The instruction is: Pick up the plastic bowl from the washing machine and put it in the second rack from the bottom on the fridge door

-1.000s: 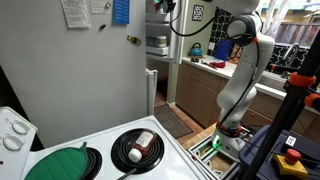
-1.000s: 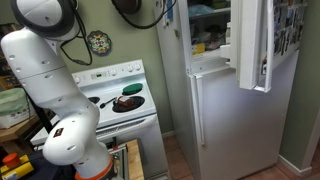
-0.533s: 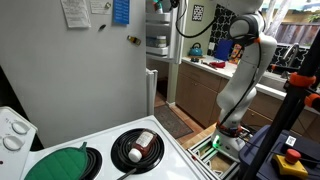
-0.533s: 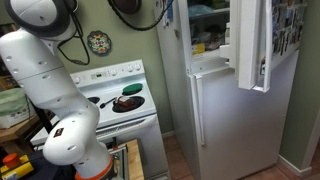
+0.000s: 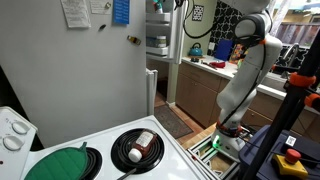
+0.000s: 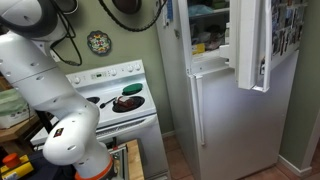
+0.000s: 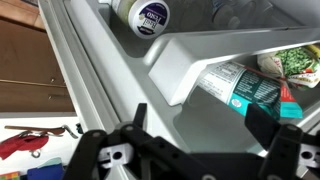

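The bottle, small and red with a white cap, lies on the wide black burner (image 5: 128, 155) on the flat top of the white stove (image 5: 190, 165). The burner also shows in an exterior view (image 6: 127, 102). My gripper (image 7: 212, 132) is open and empty, far from the bottle. In the wrist view it faces the white racks (image 7: 190, 55) of the fridge door at close range. The arm (image 5: 243, 70) reaches up towards the open fridge.
A flat green disc (image 5: 62, 163) lies next to the black burner. The racks hold a white jar with a blue label (image 7: 145, 14), a teal-labelled packet (image 7: 245, 88) and a green packet (image 7: 300, 62). The fridge door (image 6: 263, 45) stands open. A kitchen counter (image 5: 205, 62) is behind.
The arm has shifted slightly up and away at its upper joints. The bottle and burner have not moved.
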Action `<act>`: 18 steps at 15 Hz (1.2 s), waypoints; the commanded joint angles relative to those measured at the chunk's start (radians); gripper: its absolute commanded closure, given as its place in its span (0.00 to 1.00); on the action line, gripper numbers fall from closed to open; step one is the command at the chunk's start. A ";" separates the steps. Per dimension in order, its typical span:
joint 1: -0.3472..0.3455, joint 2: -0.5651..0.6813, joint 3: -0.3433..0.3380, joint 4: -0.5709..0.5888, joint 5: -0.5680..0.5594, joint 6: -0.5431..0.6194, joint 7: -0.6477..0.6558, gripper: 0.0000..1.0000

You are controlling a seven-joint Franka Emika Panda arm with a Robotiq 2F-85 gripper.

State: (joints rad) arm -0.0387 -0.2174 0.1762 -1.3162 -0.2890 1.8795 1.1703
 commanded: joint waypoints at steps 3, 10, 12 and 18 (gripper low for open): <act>0.021 -0.155 -0.064 -0.244 0.135 0.134 -0.115 0.00; 0.027 -0.301 -0.087 -0.447 0.211 0.316 -0.280 0.00; 0.017 -0.340 -0.085 -0.502 0.222 0.335 -0.307 0.00; -0.008 -0.436 -0.090 -0.612 0.220 0.358 -0.384 0.00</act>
State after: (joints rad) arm -0.0311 -0.5780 0.0944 -1.8398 -0.0953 2.2086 0.8469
